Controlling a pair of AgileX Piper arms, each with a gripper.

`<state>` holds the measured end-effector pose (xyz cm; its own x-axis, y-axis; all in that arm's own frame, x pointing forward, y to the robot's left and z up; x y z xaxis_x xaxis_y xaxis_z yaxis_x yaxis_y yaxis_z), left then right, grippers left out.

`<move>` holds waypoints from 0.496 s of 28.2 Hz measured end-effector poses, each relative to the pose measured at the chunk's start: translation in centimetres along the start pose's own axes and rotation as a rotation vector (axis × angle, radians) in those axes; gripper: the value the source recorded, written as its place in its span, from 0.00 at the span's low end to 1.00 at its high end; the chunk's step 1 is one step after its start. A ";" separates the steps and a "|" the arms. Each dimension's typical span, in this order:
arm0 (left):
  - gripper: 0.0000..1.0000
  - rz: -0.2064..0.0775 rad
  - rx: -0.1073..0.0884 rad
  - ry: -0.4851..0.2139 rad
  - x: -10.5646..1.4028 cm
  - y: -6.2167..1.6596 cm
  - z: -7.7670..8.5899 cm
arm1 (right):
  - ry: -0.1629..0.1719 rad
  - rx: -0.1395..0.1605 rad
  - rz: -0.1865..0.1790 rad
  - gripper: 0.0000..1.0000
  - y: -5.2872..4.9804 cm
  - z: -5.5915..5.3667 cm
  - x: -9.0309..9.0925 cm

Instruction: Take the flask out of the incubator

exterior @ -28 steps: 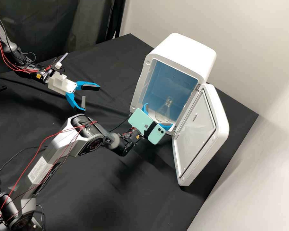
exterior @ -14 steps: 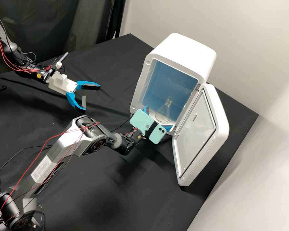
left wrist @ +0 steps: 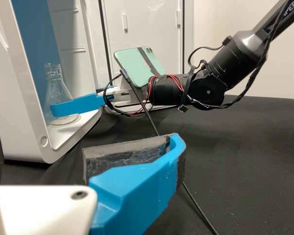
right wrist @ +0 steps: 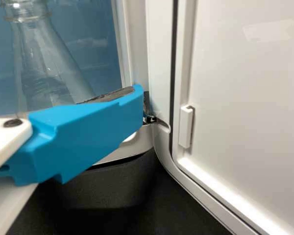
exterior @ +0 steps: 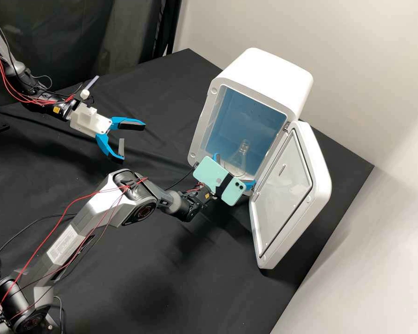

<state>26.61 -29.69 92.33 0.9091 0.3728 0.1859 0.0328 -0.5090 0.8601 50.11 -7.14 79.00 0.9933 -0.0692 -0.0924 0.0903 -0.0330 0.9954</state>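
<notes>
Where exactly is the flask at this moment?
In the high view the flask stands upright on the floor of the incubator, near its open front, between the open fingers of the right gripper.

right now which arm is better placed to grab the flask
Right. The right hand is inside the open incubator, a finger at each side of the flask. The left hand hangs open over the bench, well away from it.

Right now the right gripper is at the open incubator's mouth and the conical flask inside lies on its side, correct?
No: the left wrist view shows the conical flask standing upright inside the incubator. The right gripper is at its open mouth.
</notes>
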 end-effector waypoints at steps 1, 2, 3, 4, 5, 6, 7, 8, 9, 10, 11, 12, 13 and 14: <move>1.00 0.000 0.000 0.000 0.0 0.00 0.0 | 0.002 -0.001 0.001 1.00 0.1 -0.1 0.0; 1.00 0.000 0.000 0.000 0.0 0.00 0.0 | 0.001 -0.001 -0.003 1.00 -0.2 0.0 0.1; 1.00 0.000 0.000 0.000 0.0 0.00 0.0 | 0.002 -0.001 -0.004 1.00 -0.3 0.0 0.1; 1.00 0.000 0.000 0.000 0.0 0.00 0.0 | 0.002 -0.001 -0.005 1.00 -0.3 0.0 0.1; 1.00 0.000 0.000 0.000 0.0 0.00 0.0 | 0.003 -0.003 -0.006 1.00 -0.3 0.0 0.1; 1.00 0.000 0.000 0.000 0.0 0.00 0.0 | 0.003 -0.003 -0.006 1.00 -0.3 0.0 0.1; 1.00 0.000 0.000 0.000 0.0 0.00 0.0 | 0.003 -0.003 -0.006 1.00 -0.3 0.0 0.1; 1.00 0.000 0.000 0.000 0.0 0.00 0.0 | 0.004 -0.003 -0.006 1.00 -0.3 0.0 0.1; 1.00 0.000 0.000 0.000 0.0 0.00 0.0 | 0.004 -0.003 -0.006 1.00 -0.3 0.0 0.1; 1.00 0.000 0.000 0.000 0.0 0.00 0.0 | 0.004 -0.003 -0.006 1.00 -0.3 0.0 0.1; 1.00 0.000 0.000 0.000 0.0 0.00 0.0 | 0.004 -0.003 -0.006 1.00 -0.3 0.0 0.1; 1.00 0.000 0.000 0.000 0.0 0.00 0.0 | 0.004 -0.003 -0.006 1.00 -0.3 0.0 0.1; 1.00 0.000 0.000 0.000 0.0 0.00 0.0 | 0.004 -0.004 -0.007 1.00 -0.3 0.0 0.1; 1.00 0.000 0.000 0.000 0.0 0.00 0.0 | 0.008 -0.003 -0.012 1.00 -0.4 -0.1 0.1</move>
<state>26.61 -29.69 92.33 0.9091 0.3728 0.1859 0.0328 -0.5090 0.8601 50.22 -7.08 78.64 0.9927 -0.0613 -0.1042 0.1025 -0.0305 0.9943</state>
